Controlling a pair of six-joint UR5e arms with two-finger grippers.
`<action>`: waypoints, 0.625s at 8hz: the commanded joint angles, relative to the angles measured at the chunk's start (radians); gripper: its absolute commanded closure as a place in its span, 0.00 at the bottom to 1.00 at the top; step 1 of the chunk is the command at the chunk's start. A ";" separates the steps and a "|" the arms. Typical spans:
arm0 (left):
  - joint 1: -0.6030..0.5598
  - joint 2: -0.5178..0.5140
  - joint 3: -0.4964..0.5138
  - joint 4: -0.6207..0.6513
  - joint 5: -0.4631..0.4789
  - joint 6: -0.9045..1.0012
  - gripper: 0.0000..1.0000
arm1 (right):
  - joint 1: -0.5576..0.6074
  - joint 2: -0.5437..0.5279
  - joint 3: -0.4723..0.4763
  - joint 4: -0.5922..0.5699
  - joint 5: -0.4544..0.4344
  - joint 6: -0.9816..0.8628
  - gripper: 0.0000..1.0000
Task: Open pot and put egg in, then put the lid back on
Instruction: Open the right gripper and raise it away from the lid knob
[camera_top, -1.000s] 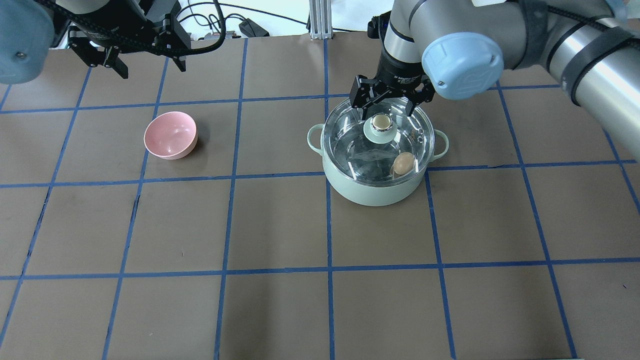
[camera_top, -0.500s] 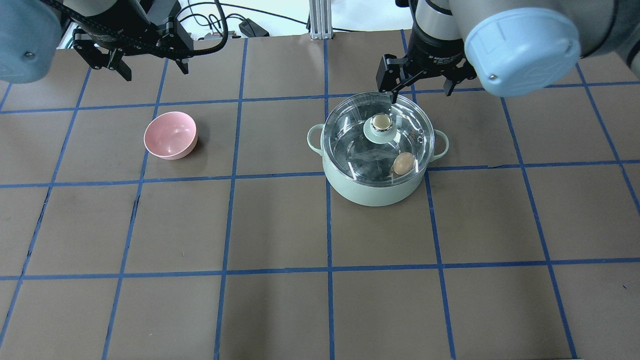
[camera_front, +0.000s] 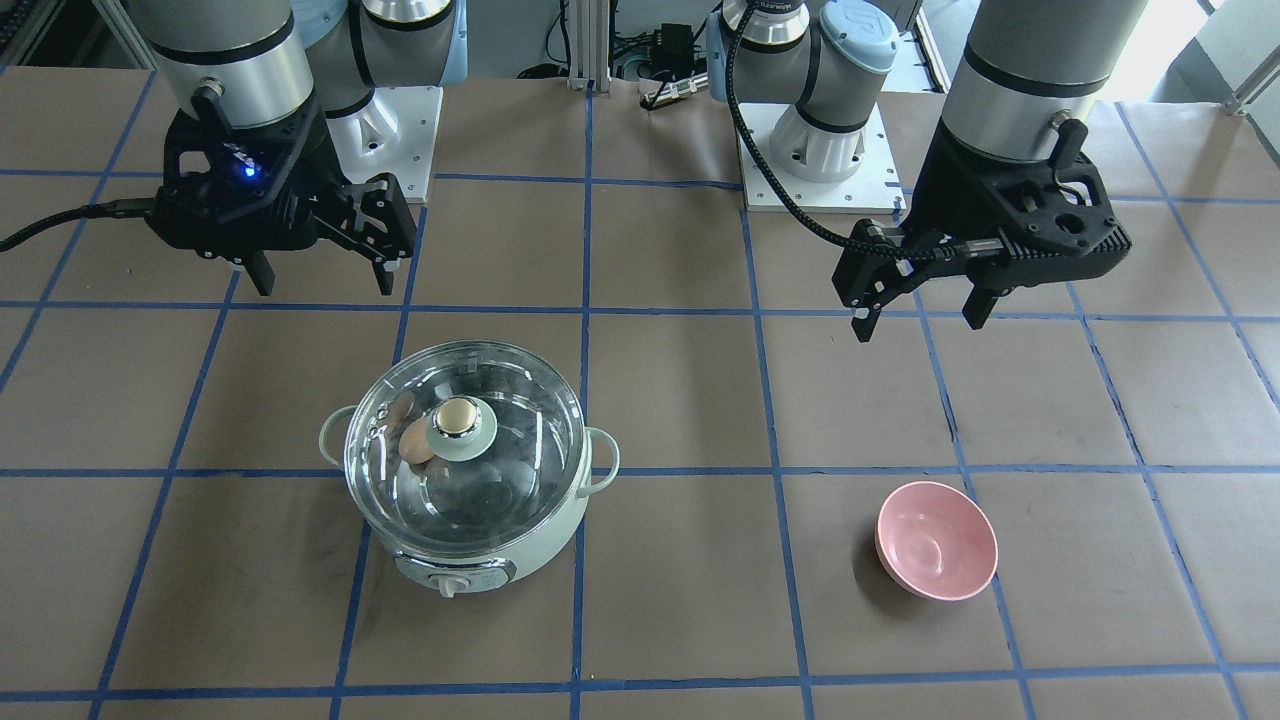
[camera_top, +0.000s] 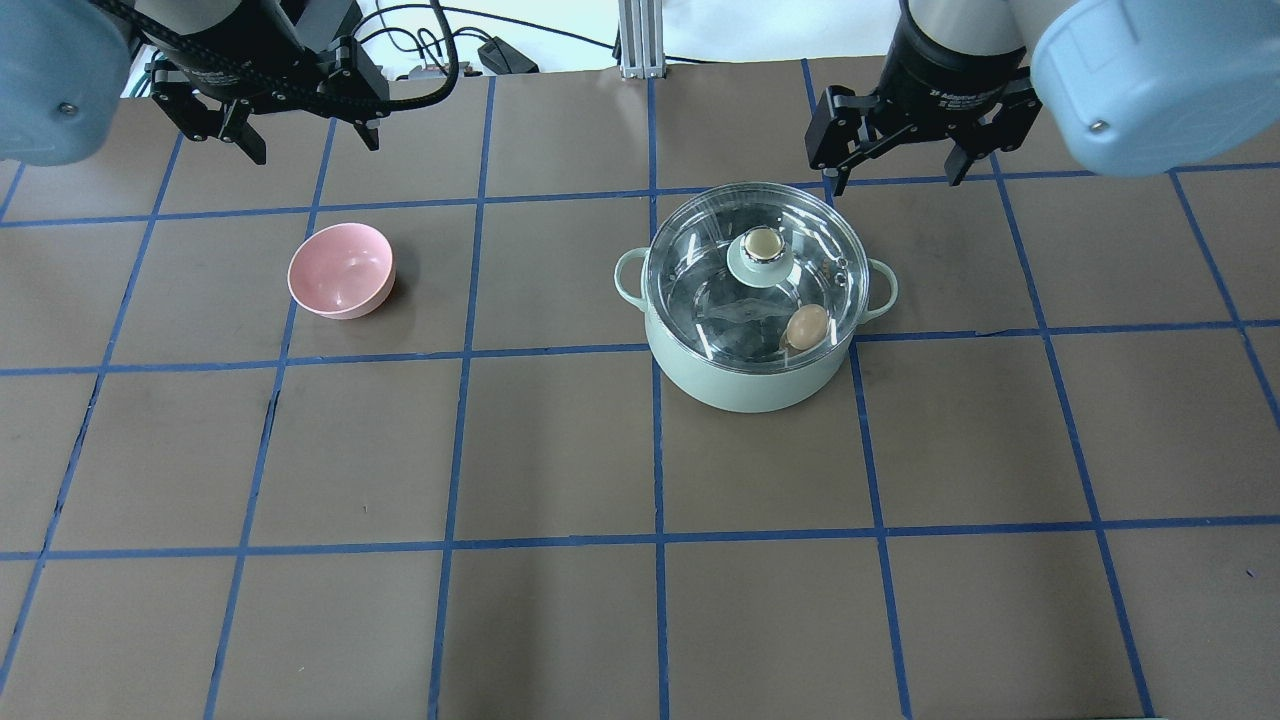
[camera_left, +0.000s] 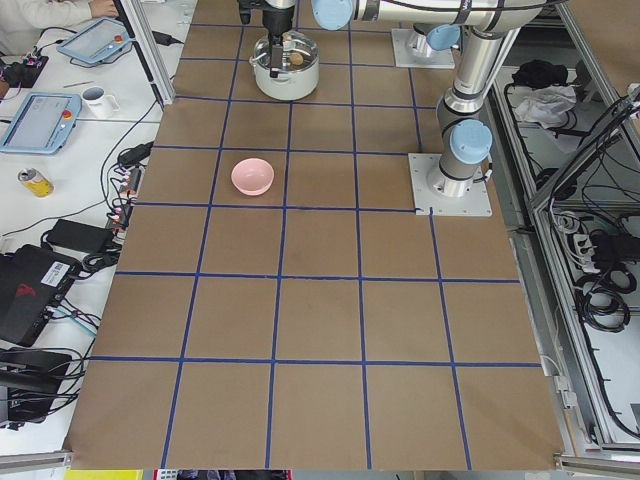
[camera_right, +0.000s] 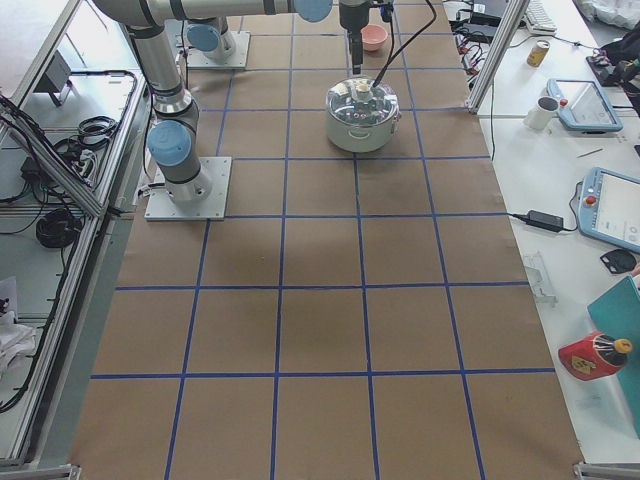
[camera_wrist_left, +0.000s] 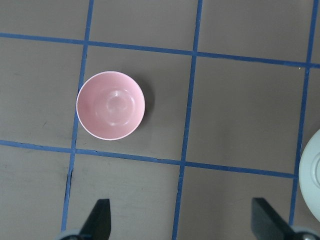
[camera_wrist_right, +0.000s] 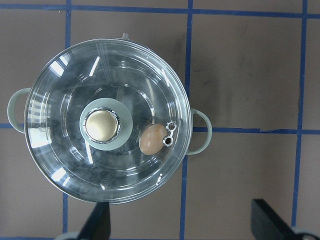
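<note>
The mint-green pot stands right of the table's middle with the clear glass lid seated on it. The tan egg lies inside, seen through the glass. My right gripper is open and empty, raised on the near side of the pot and apart from it. The right wrist view looks straight down on the lid and the egg. My left gripper is open and empty, high at the far left. In the front view, the pot and the egg show the same.
A pink bowl sits empty on the left, below my left gripper; it also shows in the left wrist view and the front view. Brown paper with blue tape lines covers the table. The arm bases stand at its near edge.
My right gripper has risen and drawn back from the lid's knob, to the right and toward the robot's base, staying open. The lid, pot and egg have not moved.
</note>
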 joint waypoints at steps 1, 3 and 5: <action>0.000 -0.001 0.000 -0.001 0.001 -0.003 0.00 | -0.066 -0.008 0.003 0.030 0.025 -0.055 0.00; 0.000 0.001 0.002 -0.001 0.001 0.003 0.00 | -0.068 -0.008 0.012 0.031 0.025 -0.056 0.00; 0.001 0.019 0.002 -0.008 -0.001 0.005 0.00 | -0.068 -0.010 0.012 0.030 0.027 -0.057 0.00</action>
